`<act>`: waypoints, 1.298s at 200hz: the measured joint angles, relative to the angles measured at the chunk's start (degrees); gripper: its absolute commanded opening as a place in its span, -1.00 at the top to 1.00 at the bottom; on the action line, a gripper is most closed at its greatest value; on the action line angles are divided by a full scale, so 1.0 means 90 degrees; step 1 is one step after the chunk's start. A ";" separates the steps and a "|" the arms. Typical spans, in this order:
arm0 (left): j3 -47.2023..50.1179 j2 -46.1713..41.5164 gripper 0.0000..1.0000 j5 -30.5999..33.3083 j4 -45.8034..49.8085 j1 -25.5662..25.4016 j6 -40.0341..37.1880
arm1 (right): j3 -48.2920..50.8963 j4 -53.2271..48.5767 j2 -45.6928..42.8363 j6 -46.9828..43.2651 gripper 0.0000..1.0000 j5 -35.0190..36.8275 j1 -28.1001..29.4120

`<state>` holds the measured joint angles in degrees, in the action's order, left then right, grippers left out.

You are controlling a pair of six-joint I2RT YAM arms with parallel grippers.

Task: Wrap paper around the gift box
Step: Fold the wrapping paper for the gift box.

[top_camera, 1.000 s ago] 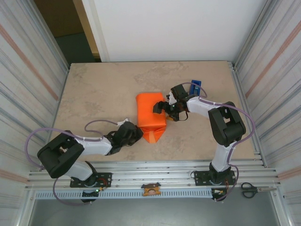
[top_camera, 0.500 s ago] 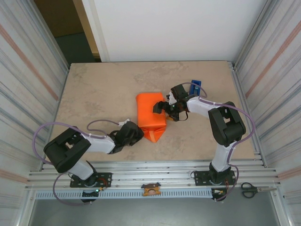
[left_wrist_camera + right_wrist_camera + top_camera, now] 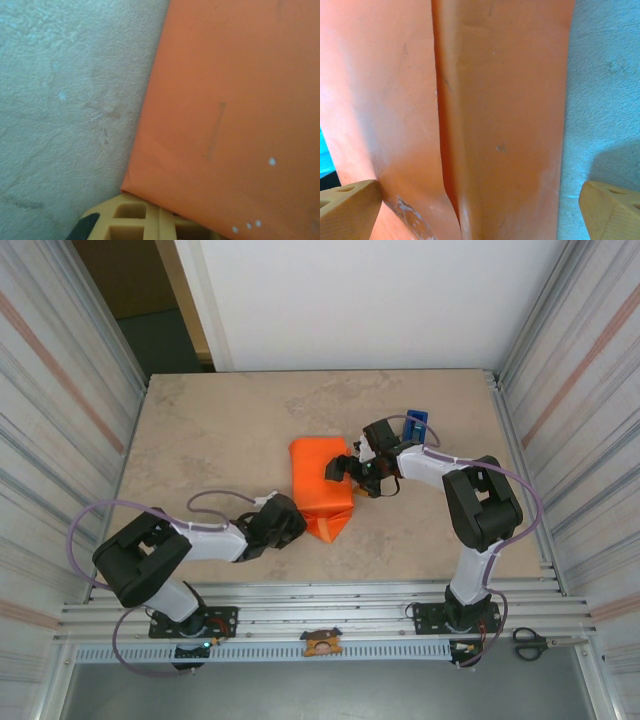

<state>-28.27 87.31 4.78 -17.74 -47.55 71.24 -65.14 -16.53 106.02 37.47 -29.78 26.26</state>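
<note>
The orange paper (image 3: 320, 480) lies folded into a bundle at the table's middle, with a pointed flap (image 3: 328, 527) at its near end. The gift box is hidden inside it. My left gripper (image 3: 288, 522) is shut just left of that flap. In the left wrist view its closed fingertips (image 3: 142, 220) sit against a corner of the paper (image 3: 235, 110), which overlaps them. My right gripper (image 3: 347, 472) stands open over the bundle's right side. Its fingers (image 3: 350, 205) straddle an overlapping fold of the paper (image 3: 500, 110), and a strip of clear tape (image 3: 407, 217) sits on the seam.
A blue tape dispenser (image 3: 416, 424) stands behind the right gripper. Scissors (image 3: 530, 642) lie off the table at the near right rail. Metal walls close in both sides of the beige tabletop (image 3: 200, 440).
My left arm has shifted, lowering its shut gripper slightly beside the paper's near flap. The right arm and the bundle have not moved.
</note>
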 measured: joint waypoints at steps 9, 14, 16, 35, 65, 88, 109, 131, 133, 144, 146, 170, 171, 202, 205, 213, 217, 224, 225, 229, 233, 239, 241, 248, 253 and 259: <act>-0.0027 0.0002 1.00 -0.0002 0.0056 -0.0024 -0.0012 | 0.0000 0.0000 0.0000 0.0002 -0.98 0.0002 0.0002; -0.0039 0.0002 1.00 -0.0007 0.0078 -0.0041 -0.0015 | 0.0000 0.0000 0.0000 0.0000 -0.98 0.0002 0.0002; -0.0044 0.0002 1.00 -0.0007 0.0092 -0.0049 -0.0015 | 0.0000 0.0000 0.0000 0.0000 -0.98 0.0002 0.0002; -0.0066 0.0002 1.00 -0.0022 0.0126 -0.0119 -0.0015 | 0.0000 0.0000 0.0000 0.0000 -0.98 0.0005 0.0002; -0.0117 0.0002 1.00 -0.0024 0.0182 -0.0287 -0.0015 | 0.0000 0.0000 0.0000 0.0002 -0.98 0.0007 0.0002; -0.0172 0.0005 1.00 -0.0032 0.0180 -0.0369 -0.0015 | 0.0000 0.0000 0.0000 0.0000 -0.98 0.0017 0.0002; -0.0211 0.0044 1.00 -0.0049 0.0177 -0.0461 -0.0010 | 0.0000 0.0000 0.0000 0.0000 -0.99 0.0019 0.0002; -0.0262 0.0136 1.00 -0.0051 0.0177 -0.0600 -0.0002 | 0.0000 0.0000 0.0000 0.0002 -0.99 0.0019 0.0002; -0.0265 0.0151 1.00 -0.0051 0.0177 -0.0614 0.0002 | 0.0000 0.0000 0.0000 0.0002 -0.99 0.0017 0.0002; -0.0277 0.0216 1.00 -0.0051 0.0153 -0.0682 0.0015 | 0.0000 0.0000 0.0000 0.0002 -0.99 0.0019 0.0002; -0.0277 0.0236 1.00 -0.0032 0.0129 -0.0695 0.0019 | 0.0000 0.0000 0.0000 0.0002 -0.99 0.0019 0.0002; -0.0289 0.0384 1.00 -0.0032 -0.0129 -0.0721 0.0131 | 0.0000 -0.0005 0.0000 0.0002 -0.99 0.0017 0.0002; -0.0289 0.0391 1.00 -0.0032 -0.0143 -0.0721 0.0138 | 0.0000 -0.0005 0.0000 0.0002 -0.99 0.0017 0.0002; -0.0284 0.0556 1.00 0.0000 -0.0532 -0.0726 0.0299 | 0.0000 -0.0019 -0.0005 0.0002 -0.99 0.0019 0.0002; -0.0282 0.0556 1.00 0.0002 -0.0532 -0.0726 0.0299 | 0.0000 -0.0019 -0.0010 0.0002 -0.99 0.0019 0.0002; -0.0282 0.0544 1.00 0.0002 -0.0515 -0.0726 0.0296 | 0.0000 -0.0022 -0.0010 0.0000 -0.99 0.0022 0.0002; -0.0282 0.0534 1.00 -0.0002 -0.0500 -0.0726 0.0296 | 0.0000 -0.0022 -0.0010 0.0000 -0.99 0.0022 0.0002; -0.0282 0.0488 1.00 -0.0019 -0.0408 -0.0729 0.0289 | 0.0000 -0.0022 -0.0010 0.0002 -0.99 0.0022 0.0002; -0.0282 0.0481 1.00 -0.0019 -0.0393 -0.0729 0.0287 | 0.0000 -0.0022 -0.0010 0.0002 -0.99 0.0022 0.0002; -0.0282 0.0447 1.00 -0.0027 -0.0333 -0.0733 0.0272 | 0.0000 -0.0022 -0.0010 0.0000 -0.99 0.0022 0.0002; -0.0282 0.0396 1.00 -0.0029 -0.0248 -0.0741 0.0265 | 0.0000 -0.0019 -0.0010 0.0002 -0.99 0.0022 0.0002; -0.0282 0.0325 1.00 -0.0029 -0.0126 -0.0753 0.0248 | 0.0000 -0.0022 -0.0010 0.0000 -0.99 0.0022 0.0002; -0.0282 0.0296 1.00 -0.0034 -0.0073 -0.0760 0.0245 | 0.0000 -0.0022 -0.0010 0.0002 -0.99 0.0022 0.0002; -0.0282 0.0194 1.00 -0.0044 0.0073 -0.0775 0.0221 | 0.0000 -0.0022 -0.0010 0.0002 -0.99 0.0022 0.0002; -0.0282 0.0107 0.99 -0.0051 0.0165 -0.0775 0.0194 | 0.0000 -0.0022 -0.0010 0.0002 -0.99 0.0022 0.0002; -0.0282 -0.0007 0.97 -0.0051 0.0279 -0.0777 0.0155 | 0.0000 -0.0022 -0.0010 0.0000 -0.99 0.0022 0.0002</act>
<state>-30.81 87.24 4.32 -15.22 -54.54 72.64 -65.14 -16.73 105.93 37.47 -29.58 26.28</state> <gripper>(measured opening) 0.065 0.994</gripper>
